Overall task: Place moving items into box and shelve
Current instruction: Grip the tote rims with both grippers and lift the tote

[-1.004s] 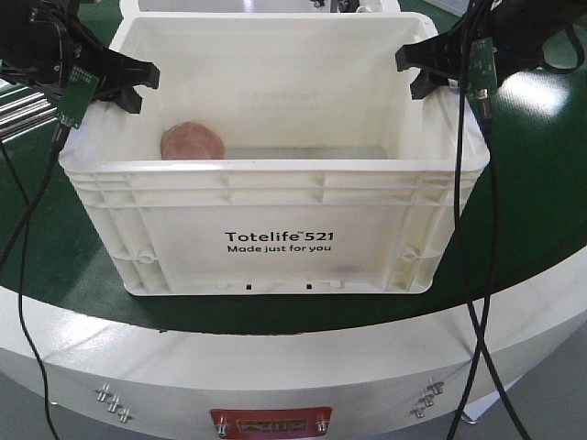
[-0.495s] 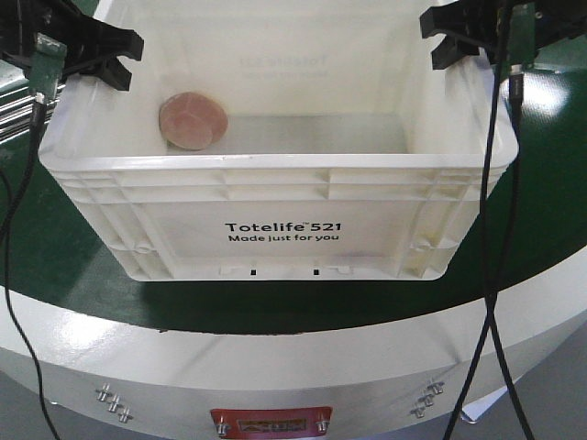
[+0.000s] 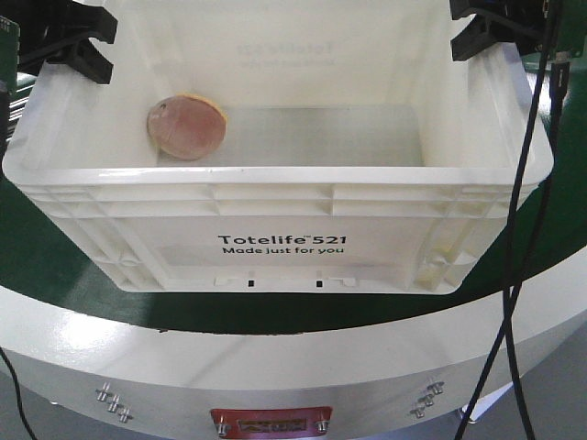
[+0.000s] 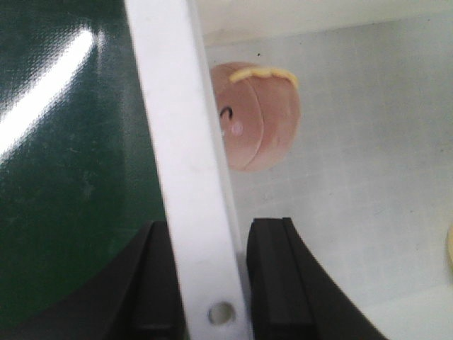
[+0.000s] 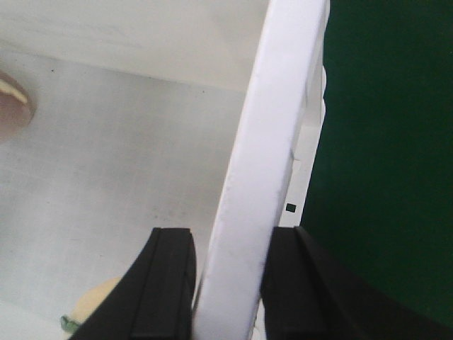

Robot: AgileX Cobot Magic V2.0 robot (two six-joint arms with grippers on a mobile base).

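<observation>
Gripping the box (image 3: 275,174) by its two short walls, the left gripper (image 4: 212,280) and right gripper (image 5: 230,283) each pinch the smooth rim between flat black fingers, one inside and one outside. There is one box: cream-white rectangular plastic, ribbed under the rim, with black print on the near wall. Two round plush toys lie on its floor. The pink toy (image 3: 188,128), with a stitched face, sits by the far-left corner against the left wall. The yellow toy (image 5: 99,301), with a green bit, lies toward the near-right corner, hidden from the front by the near wall. A glossy green surface (image 3: 37,261) lies below. Black cables (image 3: 514,275) hang across the box's right end.
</observation>
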